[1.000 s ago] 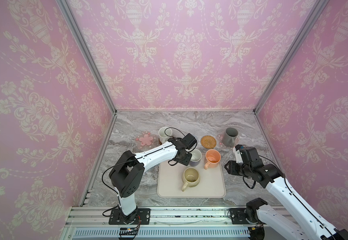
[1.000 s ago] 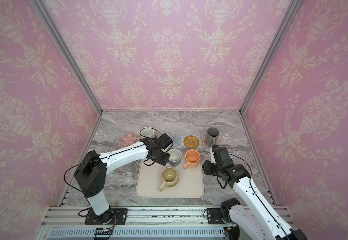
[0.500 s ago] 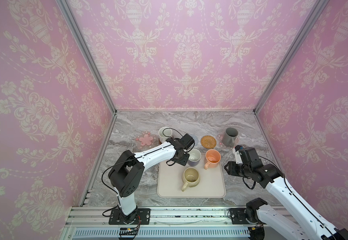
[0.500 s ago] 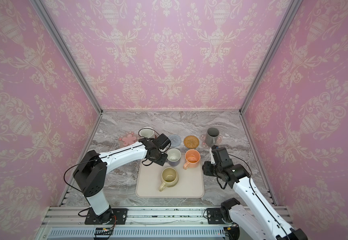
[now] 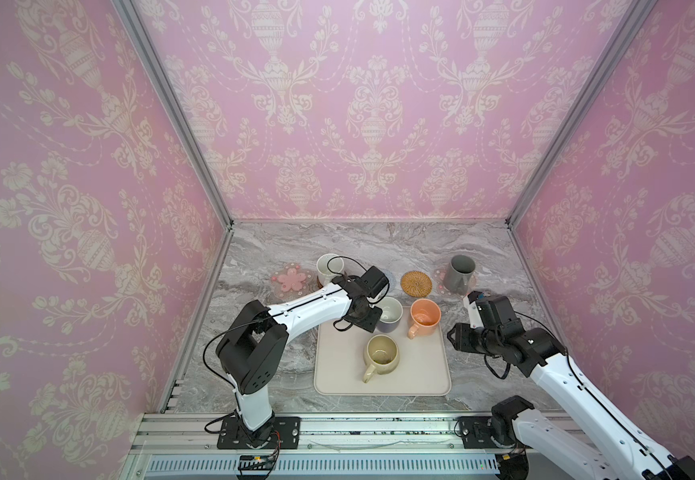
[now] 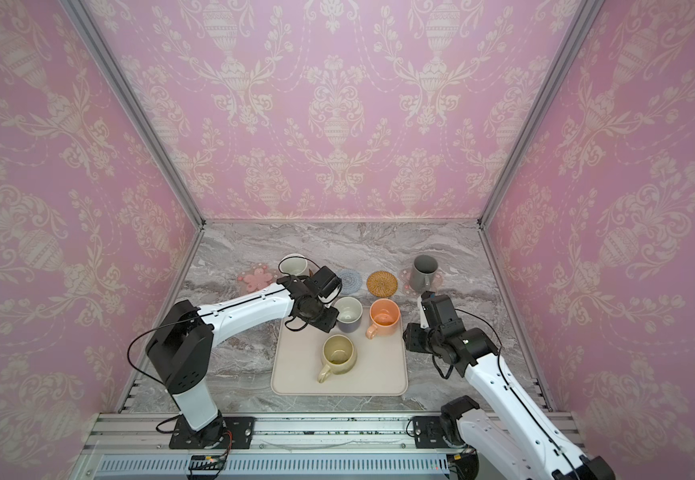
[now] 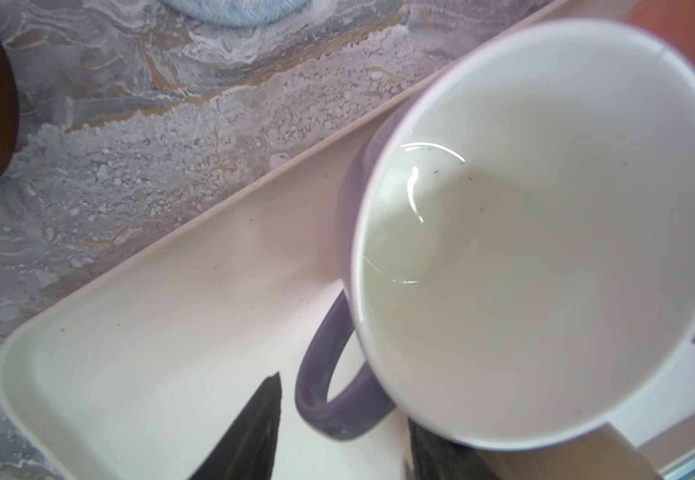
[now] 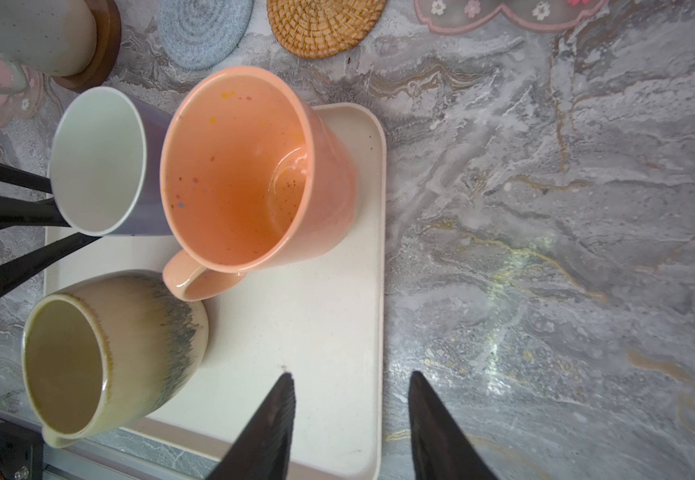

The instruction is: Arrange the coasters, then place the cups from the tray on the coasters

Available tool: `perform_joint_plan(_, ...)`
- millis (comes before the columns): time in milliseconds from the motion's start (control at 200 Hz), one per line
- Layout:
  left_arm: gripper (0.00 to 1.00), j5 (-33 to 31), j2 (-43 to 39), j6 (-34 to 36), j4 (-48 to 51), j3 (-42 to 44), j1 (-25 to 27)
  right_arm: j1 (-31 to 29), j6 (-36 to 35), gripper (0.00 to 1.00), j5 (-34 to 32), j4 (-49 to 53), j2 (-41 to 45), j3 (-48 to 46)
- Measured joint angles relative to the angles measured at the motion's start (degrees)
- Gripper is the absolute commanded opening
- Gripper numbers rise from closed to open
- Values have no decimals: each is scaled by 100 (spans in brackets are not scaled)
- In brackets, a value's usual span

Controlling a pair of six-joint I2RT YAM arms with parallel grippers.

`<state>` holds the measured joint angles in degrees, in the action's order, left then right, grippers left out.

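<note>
**Three mugs on the tray, two on coasters**

The tray (image 5: 420, 376) lies at the near middle of the bench (image 5: 337, 241) and holds three upright mugs. Along its far edge the lavender mug (image 5: 390, 313) stands close on the left of the peach-orange mug (image 5: 425, 316). The cream-yellow mug (image 5: 381, 352) sits nearer, at the tray's middle, with its handle pointing near-left. The lavender mug is glossy white inside with a few dark specks. The peach-orange one shows coloured speckles on its orange wall, and the cream-yellow one is dull olive inside.

The left gripper (image 7: 343, 399) reaches in from the left. Its jaws are half apart, one on either side of the lavender mug's handle, and a gap shows between the handle and the one jaw in clear view. The right gripper (image 8: 350, 374) hangs over the tray's right edge, its jaws moderately apart and holding nothing.

A row of coasters lies beyond the tray. From left to right it has:
- an uncovered pink flower coaster (image 5: 291, 279);
- the white mug (image 5: 328, 268), standing on the brown wooden disc (image 8: 106, 45);
- the blue-grey round (image 6: 349, 279);
- the rattan disc (image 5: 416, 283);
- the grey mug (image 5: 460, 273), standing on the second flower coaster (image 5: 440, 282).
</note>
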<state>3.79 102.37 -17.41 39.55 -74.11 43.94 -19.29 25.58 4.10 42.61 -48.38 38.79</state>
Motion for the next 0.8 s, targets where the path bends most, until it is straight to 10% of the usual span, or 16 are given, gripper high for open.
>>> perform_joint_plan(801,40,341,-35,2,-271,46,0,-26,0,47,-4,7,-2,0)
